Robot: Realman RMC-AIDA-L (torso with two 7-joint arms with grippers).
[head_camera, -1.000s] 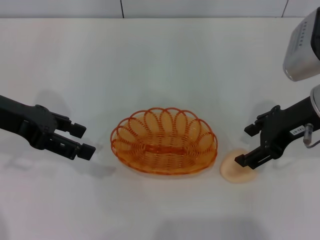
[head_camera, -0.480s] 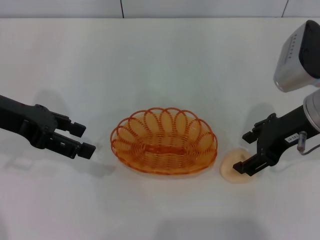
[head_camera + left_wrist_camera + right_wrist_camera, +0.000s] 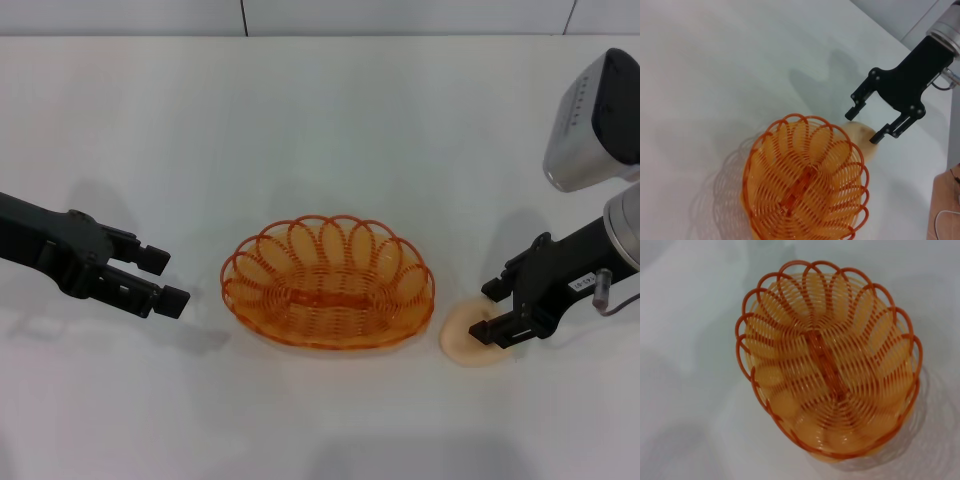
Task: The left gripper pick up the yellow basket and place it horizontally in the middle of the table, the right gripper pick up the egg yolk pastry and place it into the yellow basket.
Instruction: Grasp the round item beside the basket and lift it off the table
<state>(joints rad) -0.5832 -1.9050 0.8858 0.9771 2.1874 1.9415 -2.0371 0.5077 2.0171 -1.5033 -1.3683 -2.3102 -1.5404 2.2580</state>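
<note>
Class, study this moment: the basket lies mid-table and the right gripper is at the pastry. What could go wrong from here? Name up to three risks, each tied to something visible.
1. The egg yolk pastry lies right beside the yellow basket; the open right gripper might nudge the rim while closing.
2. The pastry looks rounded and soft, so it may slip or get squashed.
3. The left gripper, open, waits apart from the basket, so nothing steadies it.

A plain white bench [image 3: 330, 120] carries two things. The yellow basket [image 3: 328, 281] sits upright near its middle, long side running left to right, nothing inside it. Just beside the basket's right end, the egg yolk pastry [image 3: 468, 340] lies flat on the white surface.
</note>
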